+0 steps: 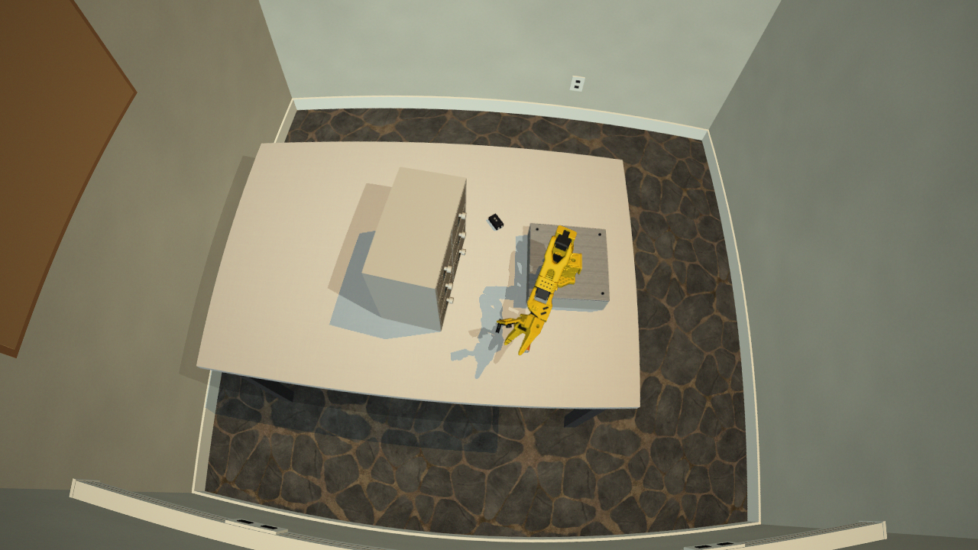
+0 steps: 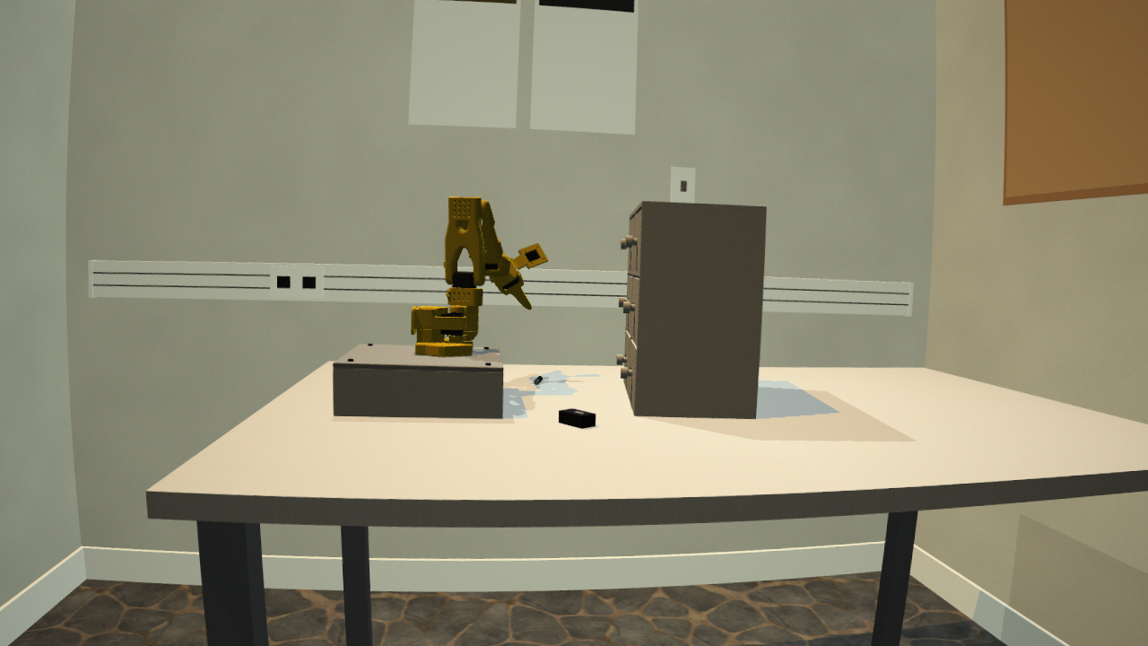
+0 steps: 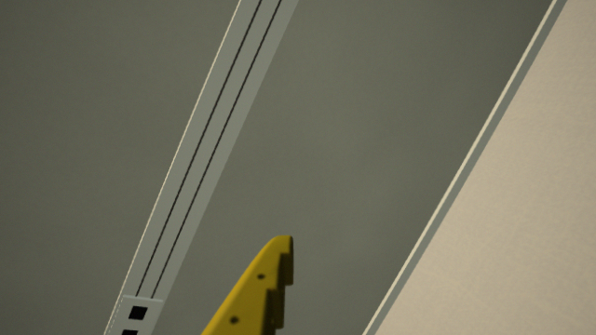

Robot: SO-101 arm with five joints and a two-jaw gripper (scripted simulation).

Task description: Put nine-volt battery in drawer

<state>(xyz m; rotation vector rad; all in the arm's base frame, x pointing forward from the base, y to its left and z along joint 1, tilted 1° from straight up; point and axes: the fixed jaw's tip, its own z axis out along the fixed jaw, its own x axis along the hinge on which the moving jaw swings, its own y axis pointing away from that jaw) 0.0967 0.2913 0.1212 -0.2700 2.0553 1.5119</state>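
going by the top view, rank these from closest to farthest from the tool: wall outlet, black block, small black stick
1. Small black stick: on the table, just to the picture's left.
2. Black block: on the table, farther up the picture.
3. Wall outlet: off the table, on the wall at the top.

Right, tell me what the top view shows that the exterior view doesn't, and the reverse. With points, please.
Only the top view: the chest's upper face (image 1: pixel 420 225) and a small orange-red bit (image 1: pixel 527 349) beside the gripper (image 1: pixel 516 347) (image 2: pixel 527 305).
Only the exterior view: the wall switch (image 2: pixel 682 185) above the chest and two pale wall panels (image 2: pixel 465 68).
Both: the gripper, chest (image 1: pixel 410 297) (image 2: pixel 698 313), knobs (image 1: pixel 448 269) (image 2: pixel 628 306) and black block (image 1: pixel 495 221) (image 2: pixel 577 418).
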